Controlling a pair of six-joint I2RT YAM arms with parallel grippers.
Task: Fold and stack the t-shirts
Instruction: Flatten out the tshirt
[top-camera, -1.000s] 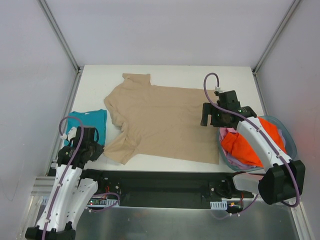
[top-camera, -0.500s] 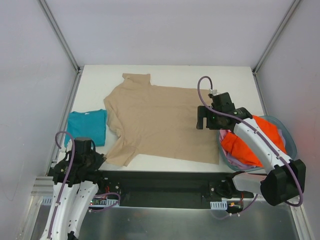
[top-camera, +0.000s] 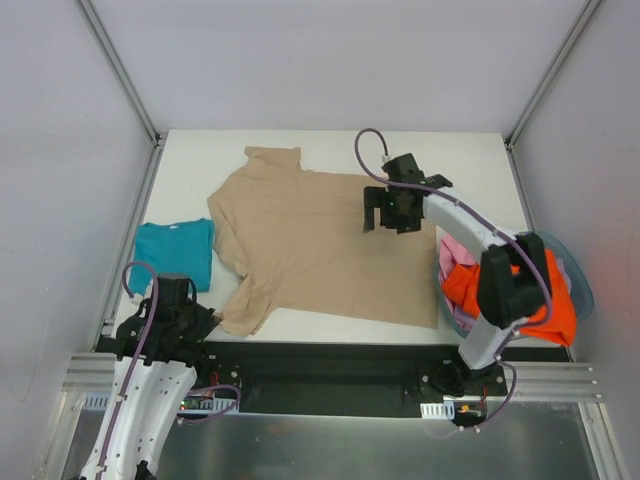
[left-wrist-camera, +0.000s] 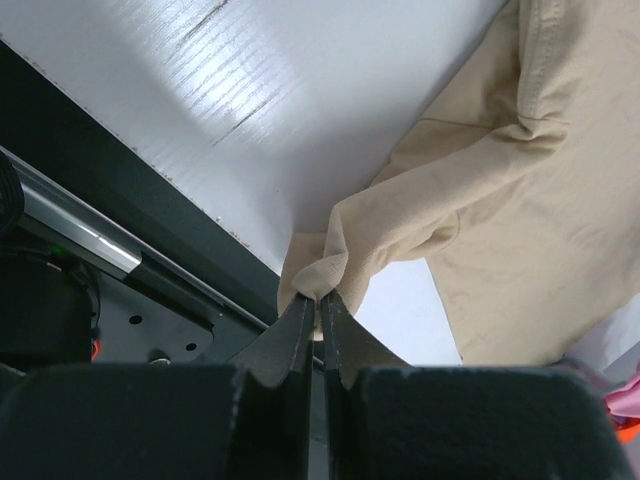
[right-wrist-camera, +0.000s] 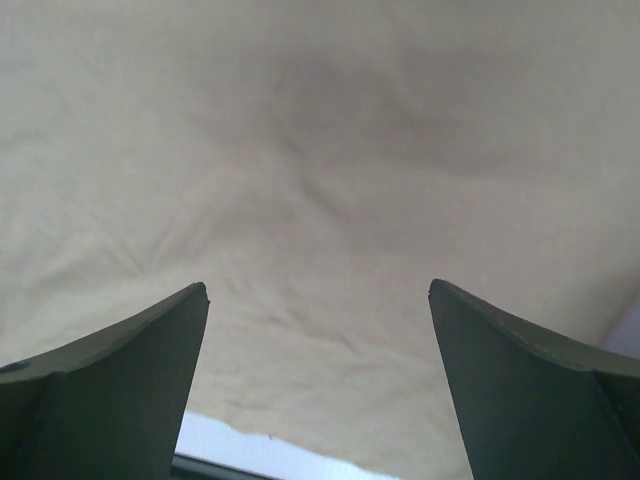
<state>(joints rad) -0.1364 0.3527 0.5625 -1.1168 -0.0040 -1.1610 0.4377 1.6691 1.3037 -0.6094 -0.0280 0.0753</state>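
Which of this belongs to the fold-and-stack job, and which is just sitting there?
In the job:
tan t-shirt, its sleeve pinched in the left gripper, with the right gripper open above it
teal t-shirt, folded
orange t-shirt and pink t-shirt, in the basket

Just there:
basket
table

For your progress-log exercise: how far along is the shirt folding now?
Done: the teal t-shirt lies folded at left. In hand: left gripper pinches the tan t-shirt; right gripper hangs open above it. Left: orange t-shirt and pink t-shirt, in the basket.
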